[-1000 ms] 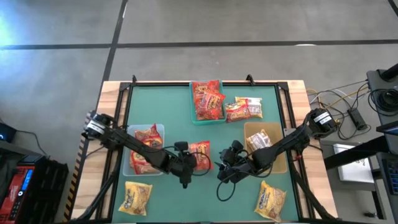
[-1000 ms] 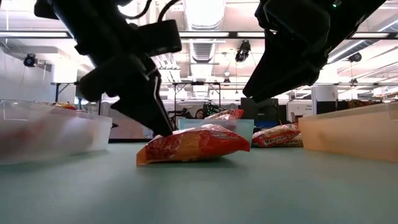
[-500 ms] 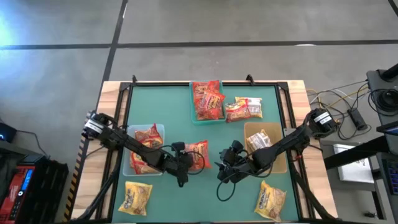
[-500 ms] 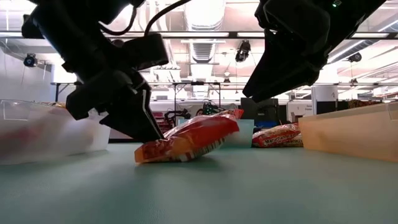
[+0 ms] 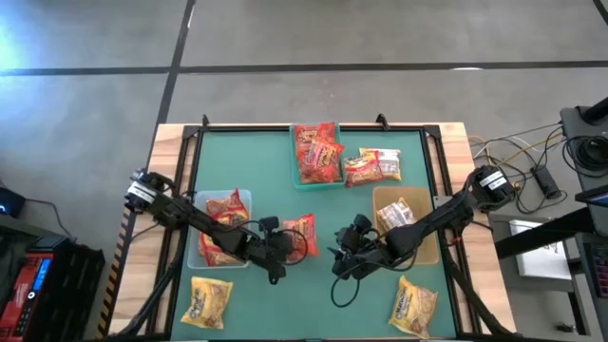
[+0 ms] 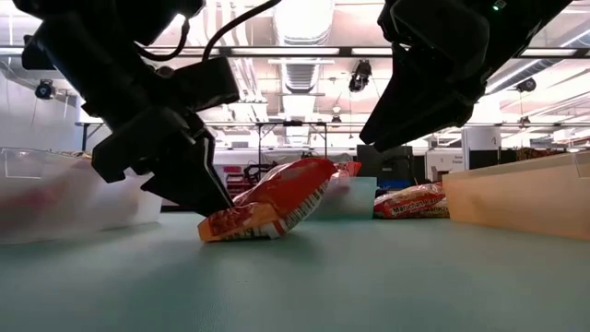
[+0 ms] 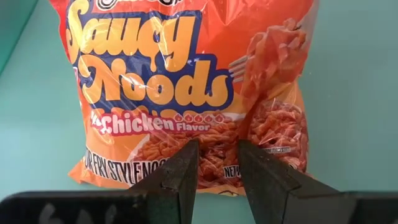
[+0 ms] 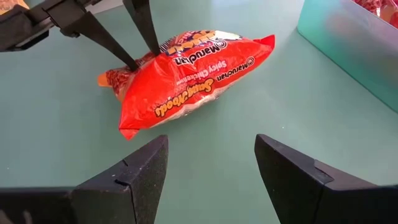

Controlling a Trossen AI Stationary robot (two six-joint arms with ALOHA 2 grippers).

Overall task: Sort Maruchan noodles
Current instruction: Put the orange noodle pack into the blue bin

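Note:
A red-orange Maruchan noodle packet point(image 5: 300, 236) lies mid-table, tilted, between my two grippers. My left gripper point(image 5: 281, 252) is shut on the end of it nearest the clear bin, also visible in the low view point(image 6: 217, 203). My right gripper point(image 8: 211, 140) hangs open above the mat on the packet's other side point(image 5: 340, 255) and touches nothing. More red packets lie in the teal bin point(image 5: 318, 152) and the clear bin point(image 5: 224, 237). Two packets point(image 5: 372, 166) rest flat on the mat beside the teal bin. Yellow packets point(image 5: 211, 301) point(image 5: 414, 304) lie near the front edge. My left gripper pinches the packet's label face just above its bottom seam point(image 7: 217, 163) between its two fingers point(image 8: 132, 60). The fingers slant down from above on the table's left side. That end point(image 6: 221, 231) stays on the mat while the opposite end point(image 6: 318, 171) is tipped up.
A tan bin point(image 5: 407, 223) holding packets stands behind my right arm. The clear bin sits just left of my left gripper. Open green mat lies between the two yellow packets at the front, and a black frame edges the table.
My left gripper has sunk and drawn a little toward the table's left edge, staying shut. The packet lay flat a second ago. Now its free end is tipped up while the gripped end stays on the mat.

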